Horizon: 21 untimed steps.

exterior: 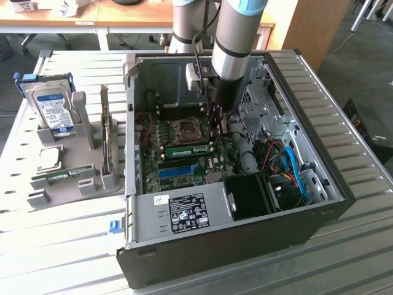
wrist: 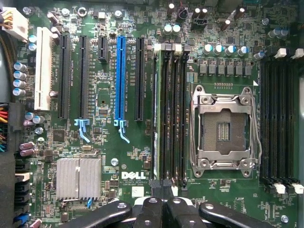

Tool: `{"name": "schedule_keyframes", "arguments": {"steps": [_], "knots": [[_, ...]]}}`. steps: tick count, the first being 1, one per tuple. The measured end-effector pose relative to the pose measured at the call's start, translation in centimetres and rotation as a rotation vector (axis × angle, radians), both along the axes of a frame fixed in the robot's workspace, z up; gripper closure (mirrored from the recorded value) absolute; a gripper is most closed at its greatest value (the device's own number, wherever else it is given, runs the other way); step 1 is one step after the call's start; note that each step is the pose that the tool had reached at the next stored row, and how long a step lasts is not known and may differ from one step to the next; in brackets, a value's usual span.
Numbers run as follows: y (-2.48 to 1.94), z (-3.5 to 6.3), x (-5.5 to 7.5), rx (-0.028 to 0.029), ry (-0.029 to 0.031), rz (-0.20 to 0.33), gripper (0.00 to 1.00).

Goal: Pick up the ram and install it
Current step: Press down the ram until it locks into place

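Looking into the open computer case [exterior: 319, 184], we see our gripper [wrist: 164, 202] closed, empty, above the motherboard [wrist: 104, 152]. The ram [exterior: 187, 149] sits in its slot beside the CPU socket [wrist: 223, 128].

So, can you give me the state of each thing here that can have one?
computer case: side open
processor socket: empty
ram: standing in a motherboard slot
gripper: shut, above the memory slots
hard drive: upright in the holder
processor chip: lying flat on the holder
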<state>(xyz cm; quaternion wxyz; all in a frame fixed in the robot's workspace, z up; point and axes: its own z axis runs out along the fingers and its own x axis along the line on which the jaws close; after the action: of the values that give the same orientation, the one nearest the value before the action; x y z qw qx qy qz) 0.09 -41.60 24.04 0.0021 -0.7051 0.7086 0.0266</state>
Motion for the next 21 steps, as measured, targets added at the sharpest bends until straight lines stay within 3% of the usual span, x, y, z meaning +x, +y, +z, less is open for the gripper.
{"name": "schedule_keyframes", "arguments": {"steps": [5,21], "knots": [[-0.01,-0.01,-0.3,-0.0004,0.0001,0.000,0.89],[-0.01,-0.16,-6.1,-0.0001,-0.0103,0.000,0.89]]}}
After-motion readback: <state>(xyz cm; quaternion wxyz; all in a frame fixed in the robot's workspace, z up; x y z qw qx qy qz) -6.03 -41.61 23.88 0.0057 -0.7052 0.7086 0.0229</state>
